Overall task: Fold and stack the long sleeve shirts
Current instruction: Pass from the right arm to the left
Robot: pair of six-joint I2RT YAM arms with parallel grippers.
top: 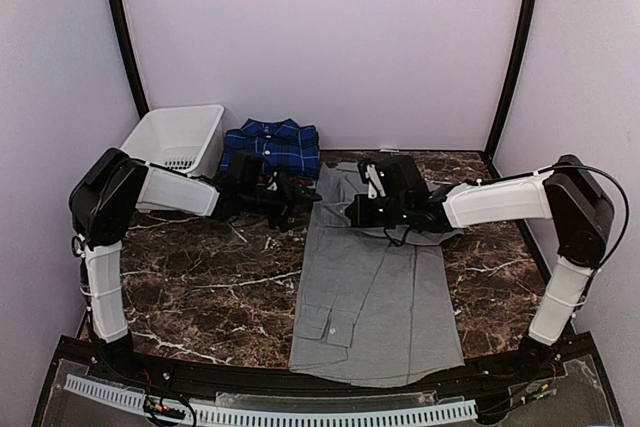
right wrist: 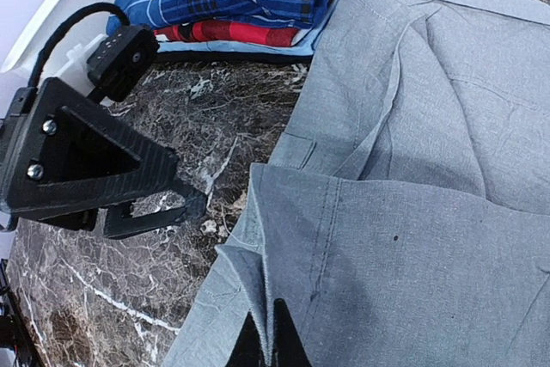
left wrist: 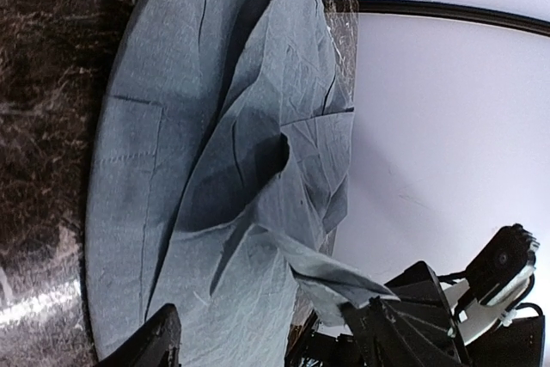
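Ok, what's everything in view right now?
grey shirt: one, light grey, spread flat mid-table
plaid shirt: one, dark blue, folded, top of the far stack
red shirt: one, red, folded under the plaid shirt
basket: one, white, far left
table: one, dark marble
left gripper: one, black, open, over the table beside the grey shirt
right gripper: one, black, shut on a grey shirt fold
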